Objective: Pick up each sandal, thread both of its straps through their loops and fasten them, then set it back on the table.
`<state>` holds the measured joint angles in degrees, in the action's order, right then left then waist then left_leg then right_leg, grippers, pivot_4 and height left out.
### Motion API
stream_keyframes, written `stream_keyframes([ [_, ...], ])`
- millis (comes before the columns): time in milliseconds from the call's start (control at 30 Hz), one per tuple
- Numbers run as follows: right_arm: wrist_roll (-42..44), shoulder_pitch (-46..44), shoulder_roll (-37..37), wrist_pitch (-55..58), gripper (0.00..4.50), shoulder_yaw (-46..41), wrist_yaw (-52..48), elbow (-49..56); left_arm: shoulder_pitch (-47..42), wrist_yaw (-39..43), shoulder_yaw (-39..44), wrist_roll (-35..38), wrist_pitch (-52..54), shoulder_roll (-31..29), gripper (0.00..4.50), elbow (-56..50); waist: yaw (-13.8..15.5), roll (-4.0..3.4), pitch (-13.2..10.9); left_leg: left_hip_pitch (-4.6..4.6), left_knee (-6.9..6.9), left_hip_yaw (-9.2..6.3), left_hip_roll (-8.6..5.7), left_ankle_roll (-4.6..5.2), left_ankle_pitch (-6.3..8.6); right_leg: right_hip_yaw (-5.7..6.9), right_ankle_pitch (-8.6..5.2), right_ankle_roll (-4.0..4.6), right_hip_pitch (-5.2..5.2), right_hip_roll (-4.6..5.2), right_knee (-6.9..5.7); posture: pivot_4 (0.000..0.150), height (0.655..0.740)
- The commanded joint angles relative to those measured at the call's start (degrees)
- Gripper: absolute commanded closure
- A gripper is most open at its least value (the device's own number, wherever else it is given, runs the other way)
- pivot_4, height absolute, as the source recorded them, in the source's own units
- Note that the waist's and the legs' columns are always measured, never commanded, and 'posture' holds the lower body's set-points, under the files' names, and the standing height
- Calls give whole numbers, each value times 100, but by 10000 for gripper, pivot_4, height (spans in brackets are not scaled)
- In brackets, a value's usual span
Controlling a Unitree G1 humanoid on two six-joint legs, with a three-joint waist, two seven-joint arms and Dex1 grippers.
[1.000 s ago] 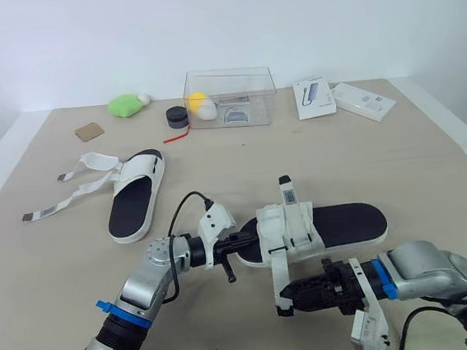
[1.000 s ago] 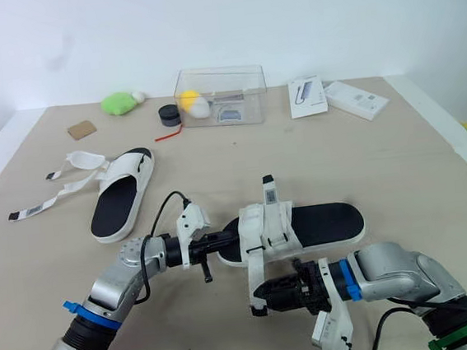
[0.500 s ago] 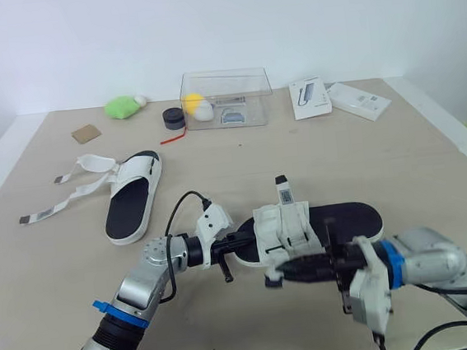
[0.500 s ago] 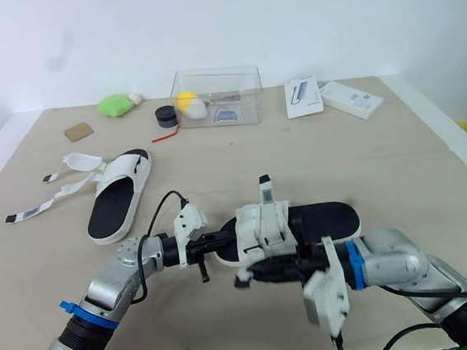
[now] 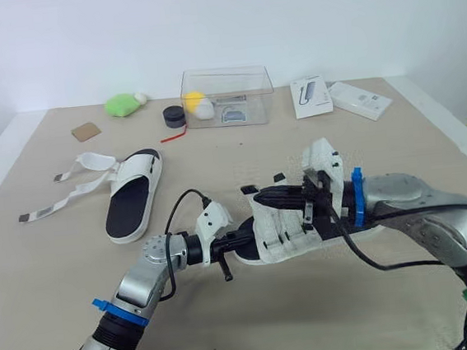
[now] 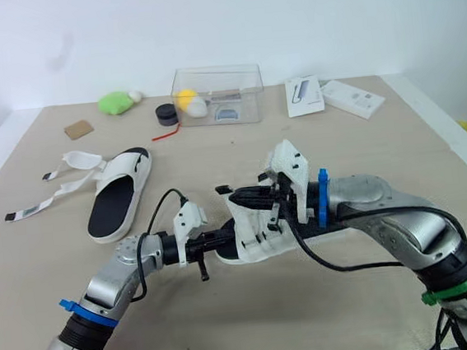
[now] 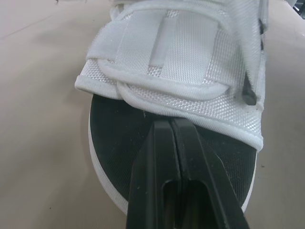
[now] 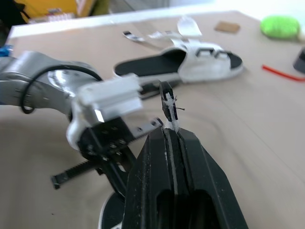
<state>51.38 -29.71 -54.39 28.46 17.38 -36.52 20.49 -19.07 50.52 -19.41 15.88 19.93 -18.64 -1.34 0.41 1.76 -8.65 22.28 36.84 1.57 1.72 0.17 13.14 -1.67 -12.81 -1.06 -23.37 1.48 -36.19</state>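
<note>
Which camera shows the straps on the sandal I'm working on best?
Left wrist view: the near sandal's straps lie close up across its white upper. Both eye views show them partly behind the right gripper; the right wrist view catches one strap tip pinched between its fingers.

Beige table [image 5: 429,148], white edge; plain white wall [image 5: 80,41] behind; even light.

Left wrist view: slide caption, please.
Left gripper, jaws shut, lies over the black footbed of the sandal, tips at its white straps.

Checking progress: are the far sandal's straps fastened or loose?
Loose: the straps of the far sandal lie spread on the table, unthreaded.
</note>
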Motion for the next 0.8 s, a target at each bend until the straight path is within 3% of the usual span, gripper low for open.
stream_keyframes([
  [33,-314,-462,208,572,44552,-373,256,-139,237,-3,-278,-287,269,-73,45000,462,-5,0,0,0,0,-1,0,0,0,1,1,0,0,0,0,1500,7400],
  [800,-2396,-665,1175,1520,44552,-260,239,-659,214,-19,-275,-287,240,-31,45000,521,-16,-3,1,1,28,1,6,2,-2,0,23,2,0,-12,-1,1500,7400],
])
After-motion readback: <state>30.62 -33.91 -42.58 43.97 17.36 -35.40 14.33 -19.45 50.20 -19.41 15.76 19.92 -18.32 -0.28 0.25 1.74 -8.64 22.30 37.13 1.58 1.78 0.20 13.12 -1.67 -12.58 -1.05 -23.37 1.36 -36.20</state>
